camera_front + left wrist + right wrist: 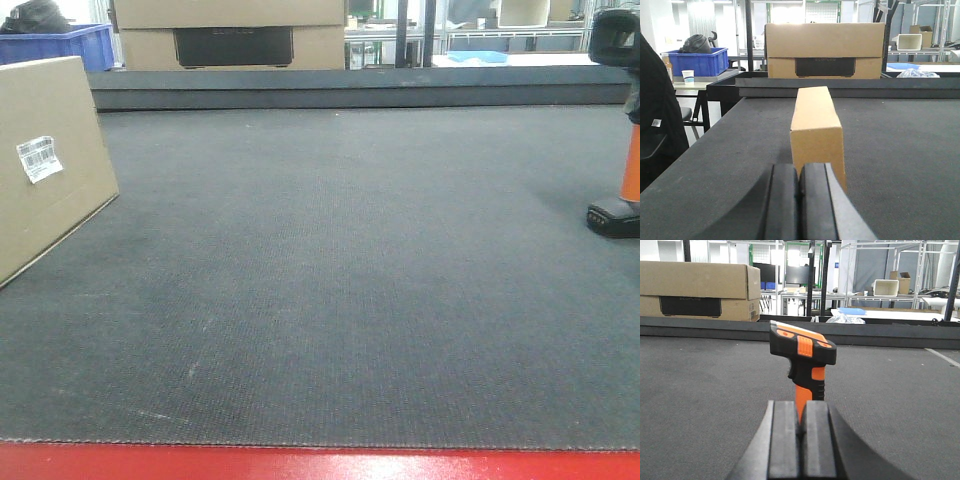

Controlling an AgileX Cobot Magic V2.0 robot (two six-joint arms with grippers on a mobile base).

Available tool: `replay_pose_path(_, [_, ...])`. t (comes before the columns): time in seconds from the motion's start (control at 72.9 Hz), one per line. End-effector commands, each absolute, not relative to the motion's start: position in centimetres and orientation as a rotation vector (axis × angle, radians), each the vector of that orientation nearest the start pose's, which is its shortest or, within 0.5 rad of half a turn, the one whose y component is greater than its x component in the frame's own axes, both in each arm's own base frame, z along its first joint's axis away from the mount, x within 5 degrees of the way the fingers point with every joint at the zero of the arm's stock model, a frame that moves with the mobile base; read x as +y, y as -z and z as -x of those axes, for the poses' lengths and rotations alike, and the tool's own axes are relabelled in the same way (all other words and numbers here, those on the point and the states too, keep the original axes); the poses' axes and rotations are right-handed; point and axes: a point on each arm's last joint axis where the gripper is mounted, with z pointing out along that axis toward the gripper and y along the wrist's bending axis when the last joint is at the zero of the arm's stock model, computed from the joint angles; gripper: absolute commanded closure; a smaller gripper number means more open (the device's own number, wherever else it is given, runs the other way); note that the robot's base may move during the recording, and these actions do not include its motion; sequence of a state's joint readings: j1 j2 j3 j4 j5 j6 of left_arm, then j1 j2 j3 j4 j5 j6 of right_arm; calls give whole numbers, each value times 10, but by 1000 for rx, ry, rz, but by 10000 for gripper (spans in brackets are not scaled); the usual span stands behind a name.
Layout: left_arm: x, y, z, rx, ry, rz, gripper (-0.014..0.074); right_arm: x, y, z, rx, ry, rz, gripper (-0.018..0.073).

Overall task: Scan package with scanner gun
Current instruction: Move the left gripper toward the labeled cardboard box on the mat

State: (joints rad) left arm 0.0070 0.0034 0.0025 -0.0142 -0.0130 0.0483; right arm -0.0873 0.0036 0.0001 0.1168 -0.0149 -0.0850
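The package (50, 165) is a flat tan box standing on a long edge at the mat's left side, its white label (38, 157) facing the middle. In the left wrist view the package (817, 130) stands end-on just beyond my left gripper (799, 197), which is shut with nothing held. The scanner gun (628, 150) stands upright at the mat's right edge, with a black head, orange handle and black foot. In the right wrist view the scanner gun (804, 352) stands a short way past my right gripper (801, 437), which is shut and apart from it. Neither gripper shows in the front view.
A dark mat (340, 280) covers the table, with a red strip (320, 465) along the near edge and a raised dark ledge (360, 88) at the back. Behind it sit a large cardboard box with a dark panel (825, 50) and a blue bin (699, 61).
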Motion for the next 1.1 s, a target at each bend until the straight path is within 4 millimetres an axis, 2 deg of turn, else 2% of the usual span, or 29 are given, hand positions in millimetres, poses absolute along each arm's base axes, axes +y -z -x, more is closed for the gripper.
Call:
replay_pose_path(0.0, [0,-216,-56,1457,-24,-19,707,-5,-216,-56,1446,56,-82,727])
replay_pose_path(0.508, [0,-217,-56,1439,-18,-12,707,-5,-216,-56,1446,56,-82,727])
replay_pose_path(0.576, [0,-212,-56,1497,8,10,707,-5,-216,-56,1446,56,-82,727])
replay_pose_path(0.714, [-2,-227,-53,1613,90,55,707,-5,-216,-56,1446,56,-82,727])
replay_pose_path(0.837, [-2,-250,-62,1656,84,51,707,-5,-216,-56,1446,56,-82,727])
replay_pose_path(0.947, [-3,-272,-79,1742,89,53,707,-5,-216,-56,1446,56,-82,727])
replay_pose_path(1.084, [-5,-301,-113,2014,114,44,707,-5,-216,-56,1446,56,-82,727])
